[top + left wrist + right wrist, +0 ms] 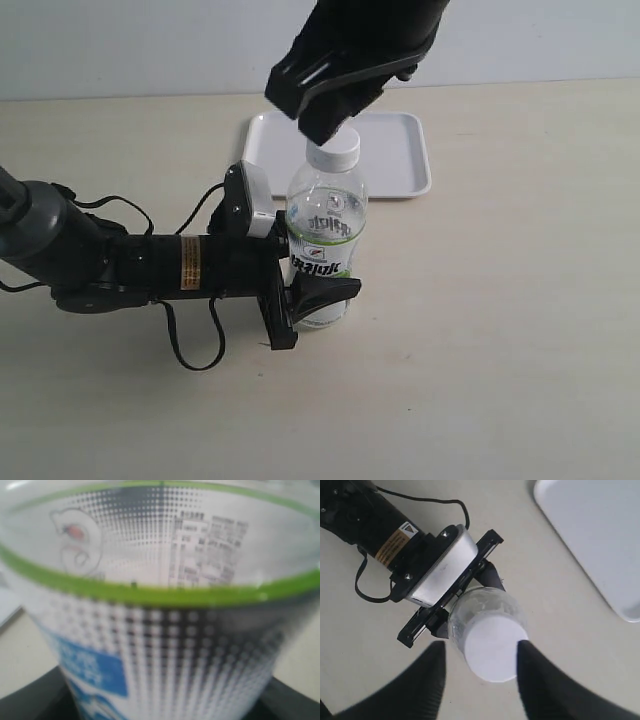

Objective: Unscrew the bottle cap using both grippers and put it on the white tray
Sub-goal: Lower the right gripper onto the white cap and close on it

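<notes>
Black right claw [480, 647] is straddling small white ribbed plastic cap [492, 650] from straight above, fingers parted. Cap is sitting on upright clear labelled bottle [326, 215], frame centre; left claw [308, 268] is clamping it.

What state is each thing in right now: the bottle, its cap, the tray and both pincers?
left pincer: shut on the bottle.
right pincer: open, straddling the bottle cap from above.
bottle: upright on the table, clamped.
bottle cap: on top of the bottle, not yet removed.
white tray: flat on the table behind the bottle, no cap on it.
</notes>
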